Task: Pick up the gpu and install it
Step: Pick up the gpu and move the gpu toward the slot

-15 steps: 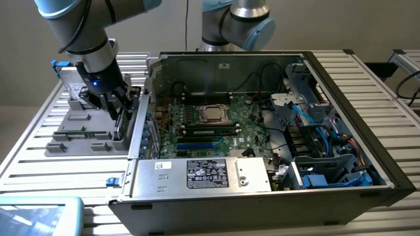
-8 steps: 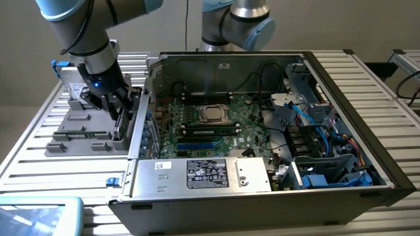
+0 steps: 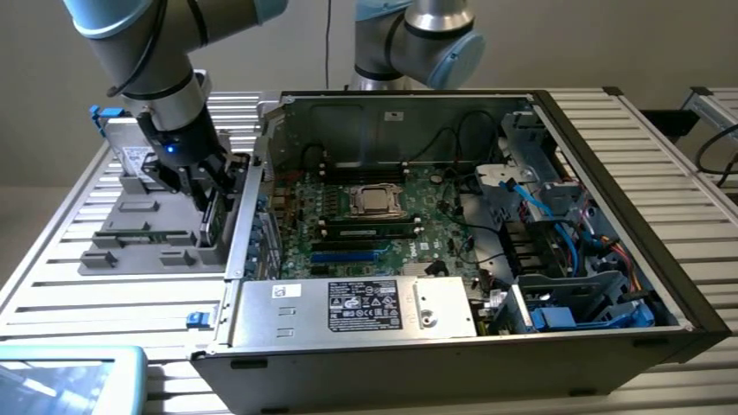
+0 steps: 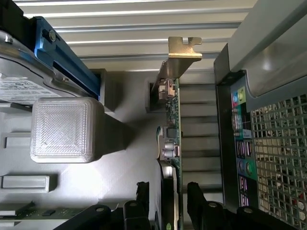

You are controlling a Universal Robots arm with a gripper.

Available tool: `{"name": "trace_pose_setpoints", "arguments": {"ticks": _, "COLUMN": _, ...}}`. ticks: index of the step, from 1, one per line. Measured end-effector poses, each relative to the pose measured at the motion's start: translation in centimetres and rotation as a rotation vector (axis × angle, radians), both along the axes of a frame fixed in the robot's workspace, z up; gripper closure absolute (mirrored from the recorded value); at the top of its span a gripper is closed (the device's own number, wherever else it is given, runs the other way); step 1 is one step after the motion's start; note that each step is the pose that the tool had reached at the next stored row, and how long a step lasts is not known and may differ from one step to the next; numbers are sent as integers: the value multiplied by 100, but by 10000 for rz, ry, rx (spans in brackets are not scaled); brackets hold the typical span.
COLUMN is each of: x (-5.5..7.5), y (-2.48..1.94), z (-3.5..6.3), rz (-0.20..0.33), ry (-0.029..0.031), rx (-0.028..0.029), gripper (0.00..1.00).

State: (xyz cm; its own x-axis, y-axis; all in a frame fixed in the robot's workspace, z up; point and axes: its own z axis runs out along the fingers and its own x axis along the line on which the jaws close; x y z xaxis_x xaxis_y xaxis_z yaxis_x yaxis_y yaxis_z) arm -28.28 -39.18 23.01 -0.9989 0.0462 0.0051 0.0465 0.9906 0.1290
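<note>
The gpu (image 3: 211, 221) stands upright on edge in the grey holder tray (image 3: 138, 235), at the exterior view's left of the open computer case (image 3: 600, 173). My gripper (image 3: 206, 186) has come down over it. In the wrist view the gpu (image 4: 172, 120) shows edge-on, green board and black cooler, with its metal bracket at the far end. My gripper (image 4: 166, 188) straddles the card near the cooler. A narrow gap shows on each side of the card, so the gripper is open. The motherboard (image 3: 358, 226) lies bare in the case.
In the holder tray (image 4: 120, 182) sit a silver drive with a white label (image 4: 19, 84) in a blue frame, a green memory stick (image 4: 29, 211) and a raised grey block (image 4: 64, 129). The case's rear wall (image 4: 240, 57) stands close beside the card. A second arm (image 3: 416, 43) rises behind the case.
</note>
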Motion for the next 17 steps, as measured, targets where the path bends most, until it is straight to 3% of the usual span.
{"name": "trace_pose_setpoints", "arguments": {"ticks": 4, "x": 0, "y": -1, "z": -7, "rz": 1, "ry": 1, "rx": 36, "gripper": 54}}
{"name": "trace_pose_setpoints", "arguments": {"ticks": 14, "x": 14, "y": -1, "z": -23, "rz": 1, "ry": 26, "rx": 62, "gripper": 54}}
{"name": "trace_pose_setpoints", "arguments": {"ticks": 17, "x": 15, "y": -2, "z": -22, "rz": 1, "ry": 48, "rx": 60, "gripper": 63}}
